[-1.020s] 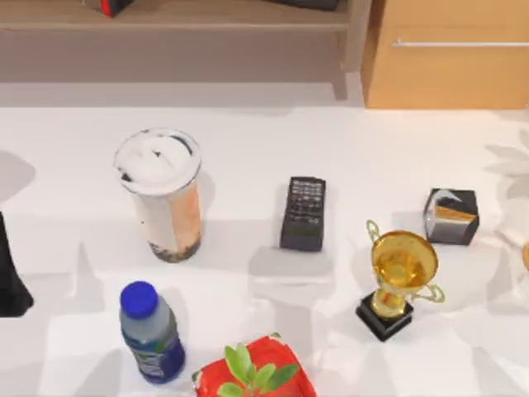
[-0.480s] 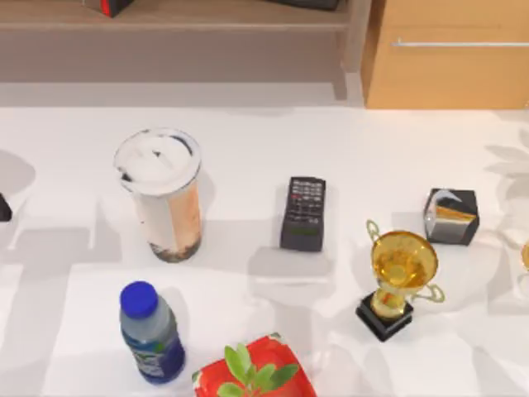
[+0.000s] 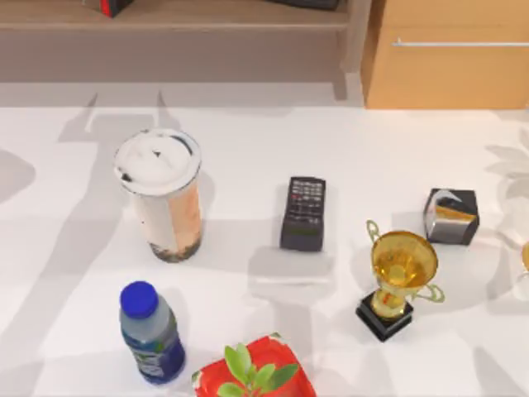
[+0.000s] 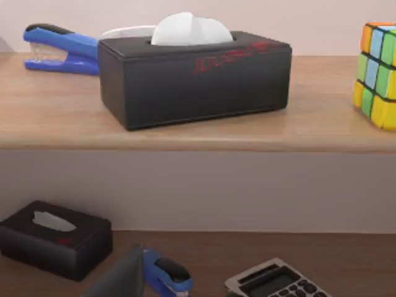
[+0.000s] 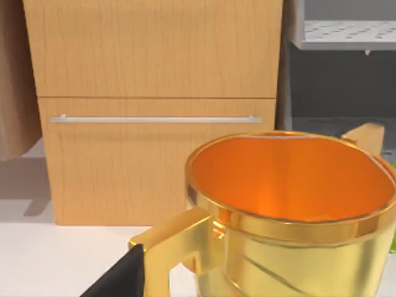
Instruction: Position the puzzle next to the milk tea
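The puzzle [image 4: 377,74], a small cube with yellow, green, orange and blue squares, stands on the upper wooden shelf [image 4: 185,127] in the left wrist view, beside a black tissue box [image 4: 195,77]. A dark part of my left gripper [image 4: 120,278] shows low in that view, well short of the puzzle. The milk tea [image 3: 161,198], a tall clear cup with a white foamy top and dark pearls, stands upright at the table's left. A dark part of my right gripper [image 5: 117,278] sits on the near side of the gold trophy [image 5: 291,204].
On the table are a black keypad device [image 3: 303,212], the gold trophy [image 3: 401,273], a black cube [image 3: 451,216], a blue-capped bottle [image 3: 151,332] and a red plant pot [image 3: 254,374]. A wooden cabinet [image 3: 446,54] stands back right. The shelves hold a blue stapler [image 4: 59,46] and a calculator [image 4: 278,284].
My left arm, seen at the top view's left edge a second ago, has left that view. Its shadow now stretches up toward the shelf. Nothing on the table moved.
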{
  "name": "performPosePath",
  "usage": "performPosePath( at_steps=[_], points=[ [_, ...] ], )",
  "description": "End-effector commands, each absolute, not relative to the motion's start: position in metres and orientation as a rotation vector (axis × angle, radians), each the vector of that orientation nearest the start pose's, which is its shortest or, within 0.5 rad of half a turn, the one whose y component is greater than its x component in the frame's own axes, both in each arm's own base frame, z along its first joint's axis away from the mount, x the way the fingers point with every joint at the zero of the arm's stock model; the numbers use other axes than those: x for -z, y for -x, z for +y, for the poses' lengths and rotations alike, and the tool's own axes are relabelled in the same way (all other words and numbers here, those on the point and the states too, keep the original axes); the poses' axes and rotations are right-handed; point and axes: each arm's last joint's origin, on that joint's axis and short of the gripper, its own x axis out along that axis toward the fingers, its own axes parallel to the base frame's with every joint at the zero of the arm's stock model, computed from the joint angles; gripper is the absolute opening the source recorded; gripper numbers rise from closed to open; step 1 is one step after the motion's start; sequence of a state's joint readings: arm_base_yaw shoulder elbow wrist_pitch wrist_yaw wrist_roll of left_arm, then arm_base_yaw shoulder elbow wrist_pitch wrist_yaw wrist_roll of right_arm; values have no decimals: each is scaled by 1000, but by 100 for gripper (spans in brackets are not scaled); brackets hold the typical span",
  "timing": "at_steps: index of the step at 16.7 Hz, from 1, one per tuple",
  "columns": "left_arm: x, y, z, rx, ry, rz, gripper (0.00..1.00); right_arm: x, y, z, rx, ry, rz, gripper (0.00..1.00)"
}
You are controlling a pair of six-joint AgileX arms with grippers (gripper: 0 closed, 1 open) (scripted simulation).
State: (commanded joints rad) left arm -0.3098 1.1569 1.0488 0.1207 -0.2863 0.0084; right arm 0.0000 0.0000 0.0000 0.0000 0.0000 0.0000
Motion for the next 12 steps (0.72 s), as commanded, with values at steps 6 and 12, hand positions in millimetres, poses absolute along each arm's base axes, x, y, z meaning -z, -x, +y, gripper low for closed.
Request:
performPosePath(
  at_steps=[6, 12],
  points=[
    [-384, -358, -146, 18, 2, 1, 100, -160, -106, -1, 0, 0, 0, 100],
    [-377, -386, -175, 20, 0, 0, 100, -160, -106, -1, 0, 0, 0, 100]
  ],
)
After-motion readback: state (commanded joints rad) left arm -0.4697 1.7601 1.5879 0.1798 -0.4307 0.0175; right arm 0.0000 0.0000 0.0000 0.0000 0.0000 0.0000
